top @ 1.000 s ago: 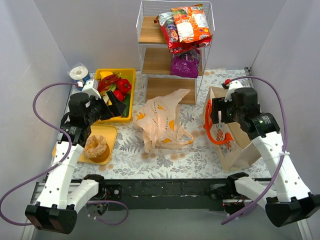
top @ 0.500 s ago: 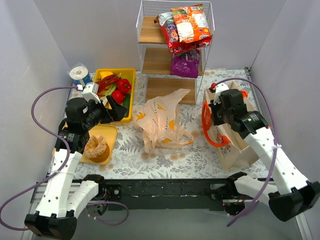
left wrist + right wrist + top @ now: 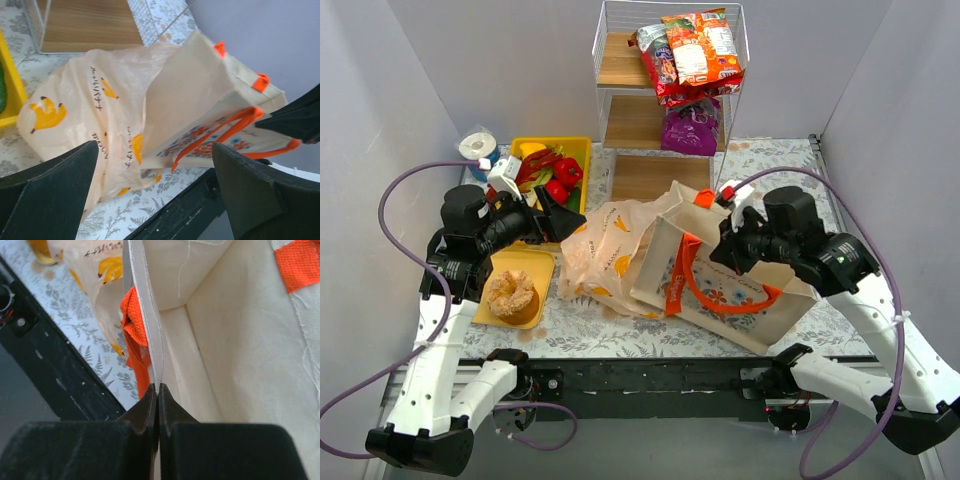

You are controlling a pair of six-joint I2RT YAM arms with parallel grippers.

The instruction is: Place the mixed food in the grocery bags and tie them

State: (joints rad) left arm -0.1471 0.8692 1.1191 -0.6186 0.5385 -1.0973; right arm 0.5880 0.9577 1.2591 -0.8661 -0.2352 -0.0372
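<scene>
The beige tote [image 3: 750, 300] with orange handles lies tipped at the table's middle, its mouth facing up and its left side against the peach plastic bag [image 3: 605, 255]. My right gripper [image 3: 720, 250] is shut on the tote's rim; in the right wrist view its fingertips [image 3: 158, 387] pinch the thin edge of the tote [image 3: 240, 340]. My left gripper [image 3: 560, 215] hangs open just left of the plastic bag, and in its wrist view [image 3: 155, 150] both bags sit beyond the spread fingers with nothing between them. Red-and-orange crisp packets [image 3: 695, 50] and a purple packet [image 3: 688, 128] stay on the rack.
A white wire rack [image 3: 610, 90] with wooden shelves stands at the back. A yellow tray [image 3: 582, 150] of red peppers and a smaller yellow tray [image 3: 542, 262] with a doughnut sit at the left. A white paper roll [image 3: 477, 147] is at the far left. The black rail [image 3: 650, 375] marks the near edge.
My right gripper shut on the tote's rim and dragged the tote left from the right side, tipping it against the plastic bag, which bunched leftward. The left gripper stayed open and swung toward the bags.
</scene>
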